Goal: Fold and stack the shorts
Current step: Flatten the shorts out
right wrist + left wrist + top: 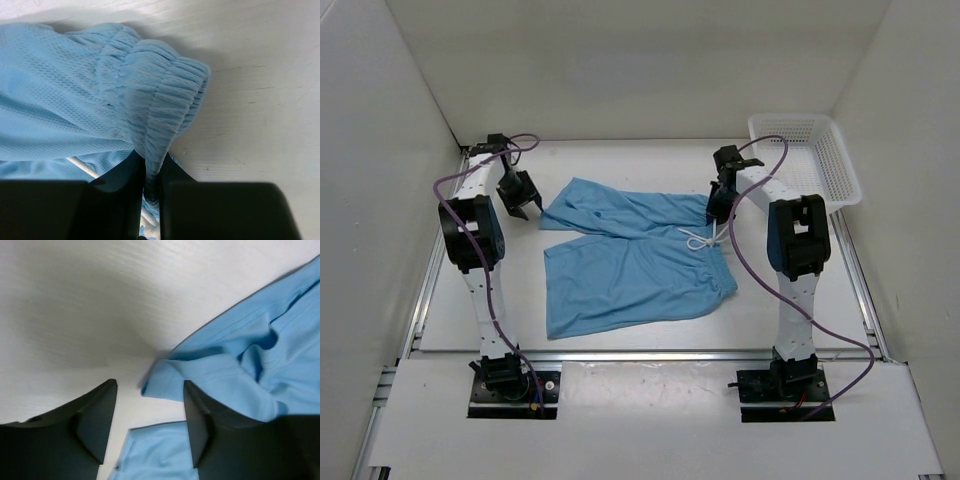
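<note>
The light blue shorts (630, 265) lie spread on the table, legs pointing left and waistband to the right, with the white drawstring (703, 240) loose on the fabric. My right gripper (717, 215) is at the far end of the waistband. In the right wrist view it (150, 167) is shut on the gathered elastic waistband (160, 95), with the drawstring (80, 166) beside it. My left gripper (523, 207) hovers at the far leg's hem. In the left wrist view it (150, 385) stands open above a hem corner of the shorts (235, 375), gripping nothing.
A white plastic mesh basket (810, 150) stands at the back right corner. White walls close in the table on the left, back and right. A metal rail (650, 353) runs along the table's near edge.
</note>
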{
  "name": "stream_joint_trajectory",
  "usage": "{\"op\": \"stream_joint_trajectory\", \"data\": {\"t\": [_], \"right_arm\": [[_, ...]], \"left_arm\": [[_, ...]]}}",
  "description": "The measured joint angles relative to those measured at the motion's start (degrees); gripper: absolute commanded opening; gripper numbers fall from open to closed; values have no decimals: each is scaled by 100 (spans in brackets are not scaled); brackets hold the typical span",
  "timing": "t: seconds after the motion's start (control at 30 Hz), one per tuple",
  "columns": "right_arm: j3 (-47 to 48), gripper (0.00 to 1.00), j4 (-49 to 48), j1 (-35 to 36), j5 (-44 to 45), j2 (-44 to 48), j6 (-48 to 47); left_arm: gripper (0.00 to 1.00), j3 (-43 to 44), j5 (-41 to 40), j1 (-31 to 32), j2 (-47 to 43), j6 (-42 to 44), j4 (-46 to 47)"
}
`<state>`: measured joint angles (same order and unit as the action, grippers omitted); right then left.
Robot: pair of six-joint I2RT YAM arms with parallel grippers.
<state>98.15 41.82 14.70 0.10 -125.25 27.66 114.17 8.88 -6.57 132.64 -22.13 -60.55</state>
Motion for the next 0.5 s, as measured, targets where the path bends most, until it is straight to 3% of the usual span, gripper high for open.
{"op": "stream_joint_trajectory", "data": {"t": [0.03, 0.07, 0.13, 0.17, 0.2, 0.33, 0.37, 0.47, 0.5], "right_arm": [[7, 29, 11, -13, 13, 0, -2], [31, 45, 39, -31, 20, 0, 0], [157, 62, 144, -44, 105, 0, -33], [247, 72, 184, -48, 138, 0, -57], [376, 77, 229, -55, 170, 0, -83], [946, 84, 343, -59, 297, 2, -155], [1084, 84, 361, -59, 315, 2, -164], [1360, 84, 400, -59, 343, 4, -177], [1394, 84, 417, -57, 350, 4, -179]], "left_arm": [[72, 74, -37, 28, 0, 11, -55], [77, 166, -81, 66, 0, 15, -105], [73, 369, -184, 138, 0, 11, -170], [63, 518, -247, 179, 0, 0, -227], [12, 688, -289, 219, 0, 0, -254], [10, 1523, -361, 433, 52, 24, -308], [19, 1794, -356, 514, 111, 31, -332], [72, 2531, -278, 796, 404, 107, -328], [79, 2682, -227, 866, 511, 122, -323]]}}
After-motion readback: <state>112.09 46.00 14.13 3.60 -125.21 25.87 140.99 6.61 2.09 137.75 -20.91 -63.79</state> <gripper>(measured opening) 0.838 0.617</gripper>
